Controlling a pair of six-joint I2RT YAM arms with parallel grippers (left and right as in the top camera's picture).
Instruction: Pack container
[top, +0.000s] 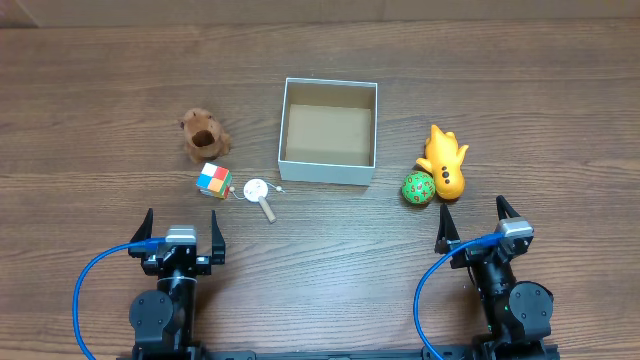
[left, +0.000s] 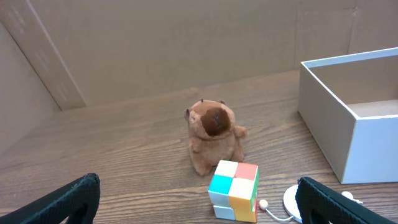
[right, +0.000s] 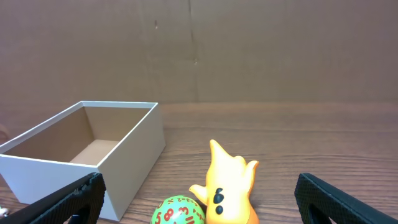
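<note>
The container (top: 329, 172), a white-walled box with a brown bottom, stands empty at the table's middle; it also shows in the left wrist view (left: 367, 146) and the right wrist view (right: 134, 155). Left of it are a brown plush animal (top: 204, 134) (left: 213, 134), a colourful cube (top: 213, 182) (left: 235, 190) and a white disc with a string and a wooden peg (top: 260, 192). Right of it lie a yellow toy (top: 443, 160) (right: 229, 185) and a green numbered ball (top: 418, 188) (right: 179, 211). My left gripper (top: 181, 235) (left: 199, 211) and right gripper (top: 476, 228) (right: 199, 208) are open, empty, near the front edge.
Brown cardboard walls stand behind the table in both wrist views. Blue cables (top: 95, 280) loop beside each arm base at the front.
</note>
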